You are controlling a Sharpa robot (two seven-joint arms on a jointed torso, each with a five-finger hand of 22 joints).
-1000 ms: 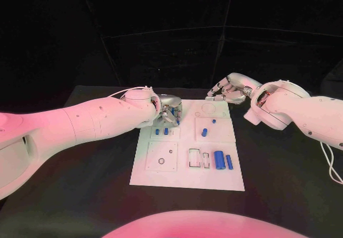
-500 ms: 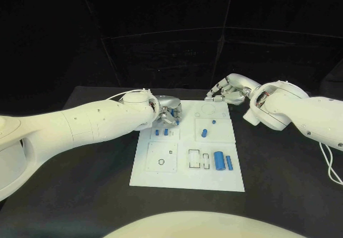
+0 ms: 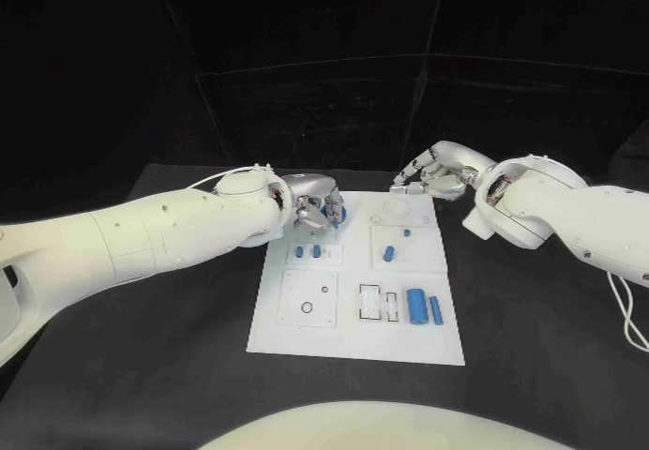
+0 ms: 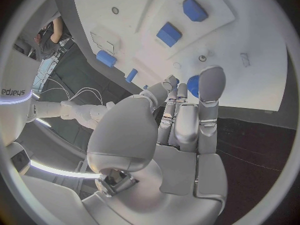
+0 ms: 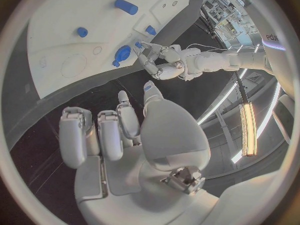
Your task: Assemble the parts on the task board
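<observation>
Pinching blue part (image 4: 193, 85), left robot hand (image 3: 315, 208)

Flat white matt plastic task board (image 3: 354, 323); small blue smooth plastic parts (image 3: 416, 304); black matt tabletop (image 3: 162, 356); silver satin-metal left hand (image 4: 178, 130).

The left robot hand (image 3: 317, 208) covers most of a blue part (image 4: 193, 85) (shape unclear) at the task board (image 3: 354, 336) edge.

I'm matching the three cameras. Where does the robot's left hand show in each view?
Head view: left hand over the task board's far left corner.
Left wrist view: rising through the middle, fingertips toward the board.
Right wrist view: small, beyond the board's edge.
Shared landmark: the blue part at its fingertips.
</observation>
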